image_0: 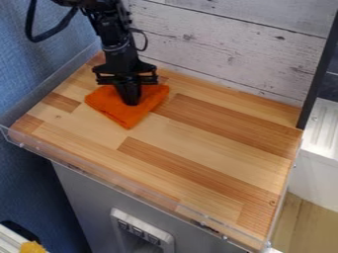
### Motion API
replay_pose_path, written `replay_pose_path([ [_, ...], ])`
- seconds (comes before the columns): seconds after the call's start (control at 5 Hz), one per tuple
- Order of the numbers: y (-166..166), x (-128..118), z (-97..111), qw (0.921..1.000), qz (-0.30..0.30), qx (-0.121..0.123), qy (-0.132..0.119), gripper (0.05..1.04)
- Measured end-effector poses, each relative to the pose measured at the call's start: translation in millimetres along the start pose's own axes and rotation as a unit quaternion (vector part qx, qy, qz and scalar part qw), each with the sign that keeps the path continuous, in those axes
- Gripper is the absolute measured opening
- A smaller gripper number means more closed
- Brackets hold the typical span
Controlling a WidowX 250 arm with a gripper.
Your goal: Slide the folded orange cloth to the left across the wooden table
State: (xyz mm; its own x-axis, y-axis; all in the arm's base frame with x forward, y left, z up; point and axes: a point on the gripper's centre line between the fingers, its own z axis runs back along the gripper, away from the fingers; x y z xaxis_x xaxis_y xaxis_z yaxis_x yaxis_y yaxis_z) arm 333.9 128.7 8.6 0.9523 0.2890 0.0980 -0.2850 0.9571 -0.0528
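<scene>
The black gripper (132,101) points down at the upper left of the wooden work surface. Its tip is over the orange cloth (119,111) and appears to touch it, though the exact contact cannot be told. The cloth lies folded and roughly flat, with one corner toward the front. Part of its back edge and middle is hidden behind the gripper.
The wooden surface (198,143) has a clear plastic rim (99,173) along its front and left. White plank boards (224,44) stand behind it, and a dark post (318,69) rises at the back right corner.
</scene>
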Motion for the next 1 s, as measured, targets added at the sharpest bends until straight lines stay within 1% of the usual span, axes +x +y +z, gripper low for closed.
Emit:
replay_pose_path([
  [0.2,9.9,-3.1,1.1,0.9978,-0.063,0.021,0.007,0.058],
  [0.4,23.2,-4.7,4.7,0.9929,-0.11,0.039,0.024,0.058],
  [0.6,35.4,-8.6,5.7,0.9878,-0.141,0.051,0.042,0.058],
  [0.8,39.2,-12.3,5.2,0.9827,-0.168,0.051,0.059,0.058],
  [1.0,45.9,-19.2,5.8,0.9801,-0.179,0.045,0.074,0.058],
])
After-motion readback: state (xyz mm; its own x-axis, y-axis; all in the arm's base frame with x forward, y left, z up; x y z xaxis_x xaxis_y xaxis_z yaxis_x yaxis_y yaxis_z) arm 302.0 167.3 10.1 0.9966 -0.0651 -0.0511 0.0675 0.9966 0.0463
